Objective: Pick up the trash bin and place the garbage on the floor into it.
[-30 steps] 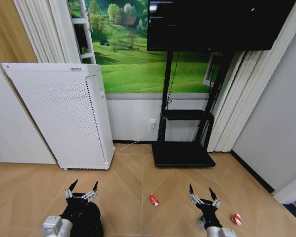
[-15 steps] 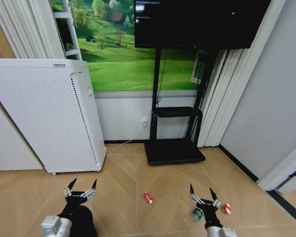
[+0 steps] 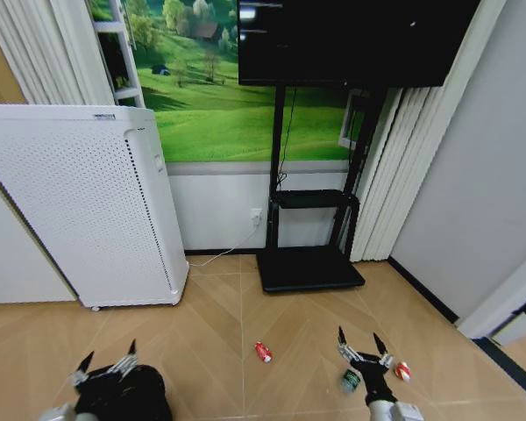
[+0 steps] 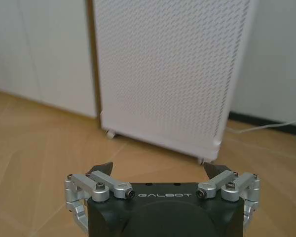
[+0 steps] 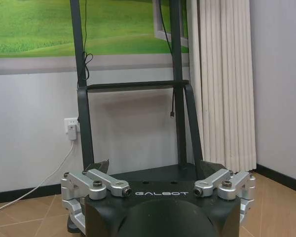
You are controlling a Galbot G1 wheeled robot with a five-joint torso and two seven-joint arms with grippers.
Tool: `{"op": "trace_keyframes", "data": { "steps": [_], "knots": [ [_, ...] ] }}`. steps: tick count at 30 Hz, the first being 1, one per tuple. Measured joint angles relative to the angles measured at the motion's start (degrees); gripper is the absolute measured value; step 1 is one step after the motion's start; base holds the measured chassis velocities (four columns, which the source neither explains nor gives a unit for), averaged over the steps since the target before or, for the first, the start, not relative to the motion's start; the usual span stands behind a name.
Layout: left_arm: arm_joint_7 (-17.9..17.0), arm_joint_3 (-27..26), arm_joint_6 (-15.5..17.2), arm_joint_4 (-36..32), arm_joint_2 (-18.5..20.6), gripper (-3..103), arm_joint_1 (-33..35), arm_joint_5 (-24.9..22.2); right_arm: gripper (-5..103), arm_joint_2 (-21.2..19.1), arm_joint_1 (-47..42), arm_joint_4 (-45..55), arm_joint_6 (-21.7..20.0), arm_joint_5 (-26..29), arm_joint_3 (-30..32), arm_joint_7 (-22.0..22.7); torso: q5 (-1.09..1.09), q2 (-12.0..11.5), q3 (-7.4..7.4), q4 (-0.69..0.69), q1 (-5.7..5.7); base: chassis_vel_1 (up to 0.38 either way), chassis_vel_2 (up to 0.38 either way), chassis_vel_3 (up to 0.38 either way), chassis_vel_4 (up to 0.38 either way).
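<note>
On the floor (image 3: 210, 316) lie a red crushed can (image 3: 263, 352), a green-labelled bottle (image 3: 350, 381) and a red-and-white scrap (image 3: 403, 371). My right gripper (image 3: 358, 344) hangs open just above the bottle, between the can and the scrap; its wrist view shows the open right gripper (image 5: 155, 165) empty. My left gripper (image 3: 109, 358) is open low at the left, also empty in its own view (image 4: 158, 170). A black round mass, apparently the trash bin (image 3: 145, 399), sits at the bottom edge right beside the left gripper, partly cut off.
A tall white perforated appliance (image 3: 79, 202) stands against the wall ahead on the left, close before the left wrist camera (image 4: 172, 74). A black TV stand (image 3: 309, 270) with a flat base stands ahead, with a white cable (image 3: 223, 256) along the skirting. A wall closes the right side.
The left gripper has moved left and lower. The right gripper and the litter stayed put. The camera turned a second ago, then held still.
</note>
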Motion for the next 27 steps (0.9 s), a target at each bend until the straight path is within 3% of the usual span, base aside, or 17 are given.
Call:
{"op": "trace_keyframes", "data": {
  "steps": [1, 2, 3, 7, 19, 21, 27],
  "knots": [
    [-0.02, -1.54, 0.23, 1.23, 0.75, 100, 2.03, -3.49, 100, -0.11, 0.23, -0.25, -0.05, 0.11, -0.22, -0.02, 0.01, 0.02, 0.01, 0.00, 0.01, 0.000, 0.000, 0.000, 0.000],
    [-0.02, -1.54, 0.23, 1.23, 0.75, 100, 2.03, -3.49, 100, -0.11, 0.23, -0.25, -0.05, 0.11, -0.22, -0.02, 0.01, 0.02, 0.01, 0.00, 0.01, 0.000, 0.000, 0.000, 0.000],
    [0.14, -3.21, 0.34, 3.30, 1.85, 100, 4.71, -7.55, 100, -0.21, 0.49, -0.68, -0.09, 0.15, -0.53, -0.06, 0.02, 0.06, 0.03, 0.01, 0.01, 0.000, 0.000, 0.000, 0.000],
    [1.33, -4.31, 0.37, 7.67, 3.11, 100, 6.56, -11.71, 100, -0.22, 0.78, -1.65, 0.01, 0.14, -1.05, -0.11, 0.01, 0.11, 0.06, 0.01, 0.04, 0.000, 0.000, 0.000, 0.000],
    [2.94, -0.59, 5.57, 13.63, 3.10, 102, -1.09, -11.09, 100, -0.31, -0.58, -0.90, 1.02, -0.24, -1.08, -0.16, 0.02, 0.20, 0.13, -0.03, 0.08, 0.000, 0.000, 0.000, 0.000],
    [1.57, 0.79, 7.51, 15.53, 3.49, 97, -2.48, -11.51, 100, -0.44, -0.91, -0.09, 1.02, 0.04, -0.63, -0.10, 0.01, 0.23, 0.14, 0.00, 0.09, 0.000, 0.000, 0.000, 0.000],
    [1.27, 1.94, 7.86, 19.25, 4.07, 83, -5.54, -12.54, 100, -0.49, -1.27, 0.37, 1.02, 0.17, -0.36, 0.02, 0.01, 0.26, 0.16, -0.01, 0.10, 0.000, 0.000, 0.000, 0.000]
  ]
}}
